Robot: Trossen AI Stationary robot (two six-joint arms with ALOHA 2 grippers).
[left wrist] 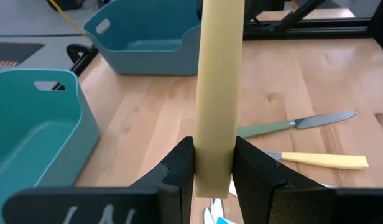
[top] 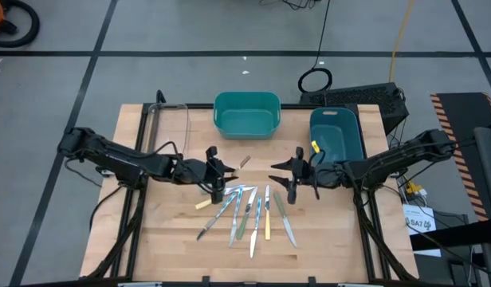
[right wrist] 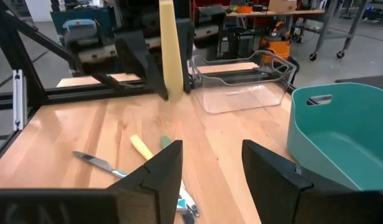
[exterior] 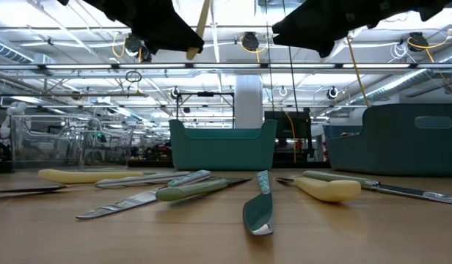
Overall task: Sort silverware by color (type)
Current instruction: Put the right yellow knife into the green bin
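Left gripper sits centre-left in the high view, above the table, fingers clamped on a yellow-handled utensil. The handle stands upright between the pads; the wrist view shows it rising out of the top of the frame, the metal end not visible. In the right wrist view the same yellow handle hangs upright in the other arm's claw, clear of the wood.

Right gripper is centre-right in the high view, facing the left one across a gap. Fingers partly open, nothing between them.

Rest of the silverware lies loose in a fan on the table, lower centre of the high view, below and between the two claws: yellow, pale green and light blue handles, some overlapping.

Teal bin upper centre, blue bin to its right with something yellow at its rim, clear tray upper left.
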